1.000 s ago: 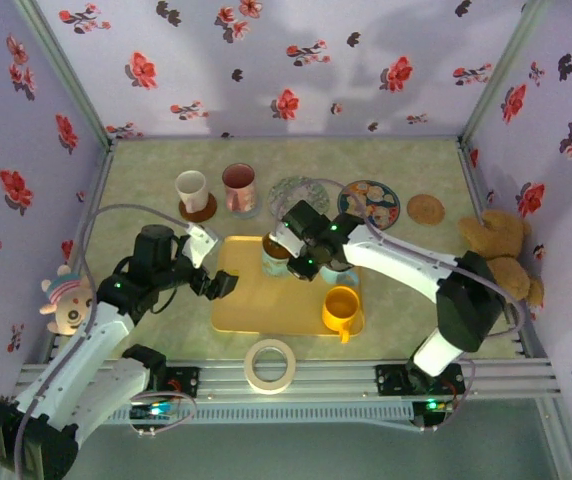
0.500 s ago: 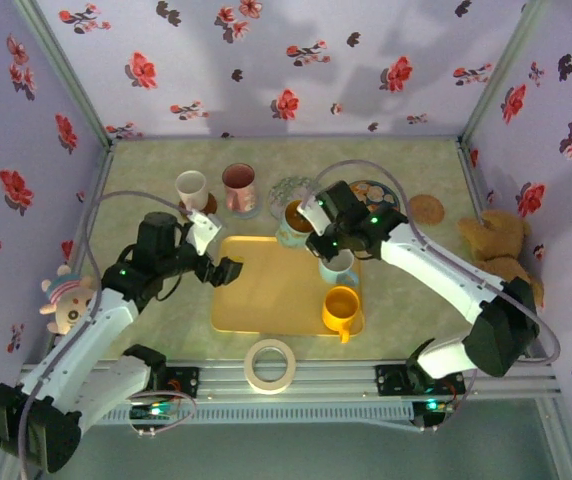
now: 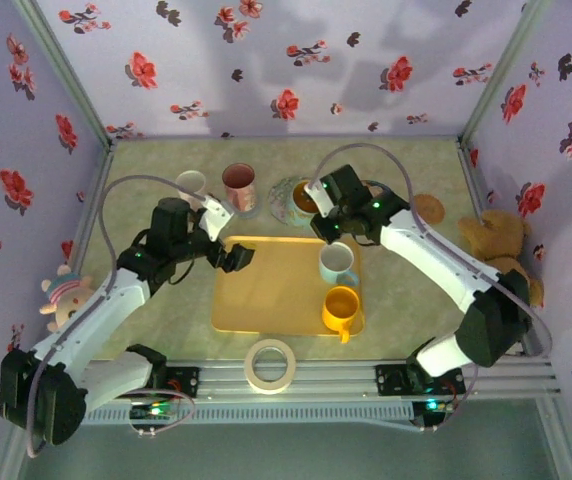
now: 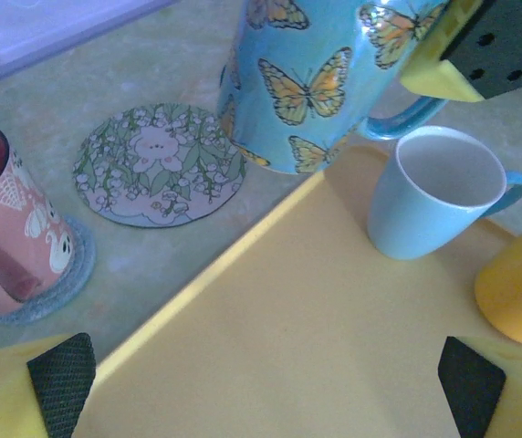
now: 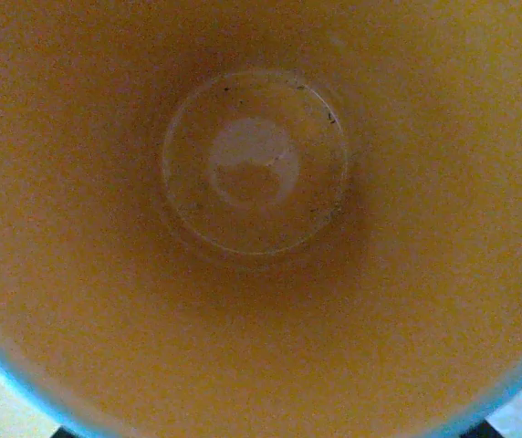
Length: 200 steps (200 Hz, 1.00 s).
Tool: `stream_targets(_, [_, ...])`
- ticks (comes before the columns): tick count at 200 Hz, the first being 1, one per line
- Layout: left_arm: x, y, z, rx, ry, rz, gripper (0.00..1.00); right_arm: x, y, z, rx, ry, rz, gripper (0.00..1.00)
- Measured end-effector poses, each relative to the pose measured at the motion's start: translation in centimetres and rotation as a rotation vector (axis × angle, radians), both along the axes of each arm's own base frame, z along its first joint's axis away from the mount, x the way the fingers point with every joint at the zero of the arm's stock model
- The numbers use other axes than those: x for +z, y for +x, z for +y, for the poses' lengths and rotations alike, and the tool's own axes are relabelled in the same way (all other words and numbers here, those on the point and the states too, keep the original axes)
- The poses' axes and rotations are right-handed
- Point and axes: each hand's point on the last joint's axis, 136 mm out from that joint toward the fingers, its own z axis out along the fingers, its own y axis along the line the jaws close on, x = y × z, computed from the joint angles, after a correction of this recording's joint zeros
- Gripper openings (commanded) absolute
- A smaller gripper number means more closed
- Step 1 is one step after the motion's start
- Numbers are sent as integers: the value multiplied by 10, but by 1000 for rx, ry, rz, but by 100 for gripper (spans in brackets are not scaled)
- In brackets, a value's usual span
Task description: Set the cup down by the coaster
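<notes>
Butterfly cup (image 4: 316,73): is hanging tilted in the air over the far edge of the tray (image 3: 266,300), with its lower edge just beside the flowered coaster (image 4: 158,164); I cannot tell whether it is touching the table yet
Right gripper (image 3: 318,208): is clamping the butterfly cup at its rim near the handle, and its wrist camera is looking straight down into the cup's orange inside
What is changing: a second ago the cup was sitting low over the tray's back left part; the right arm has been carrying it up and away from the bases, so it is now leaving the tray and arriving next to the coaster
Left gripper (image 3: 234,257): is hovering with its fingers spread wide and holding nothing, near the tray's back left corner; it has been creeping forward (seemingly just watching)
Staying put: the blue cup (image 3: 337,263) and the yellow cup (image 3: 340,308) are sitting on the tray where they were, and the pink cup (image 3: 238,187) is standing at the back on its own grey mat
Meaning for the task: the carry is looking nearly done; what is remaining is lowering the cup upright onto the table beside the coaster, not on it, and then letting go
</notes>
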Motion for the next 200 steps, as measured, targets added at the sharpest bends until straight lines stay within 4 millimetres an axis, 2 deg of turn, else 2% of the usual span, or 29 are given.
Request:
stream_targets(28, [0,7,-6,-6,-9,-18,100,-5,18,-5,-51,-47,2,0])
stream_targets(81, [-3,19,-13,-6,-21,-37,100,-33,47,-12,-116,-110,57,0])
stream_targets(163, [-12,29,-18,-2,-36,-46,100,-46,107,1,-164,-120,56,0])
stream_targets(200, [-19,31,-19,0,-31,-31,100,-58,125,5,-182,-125,69,0])
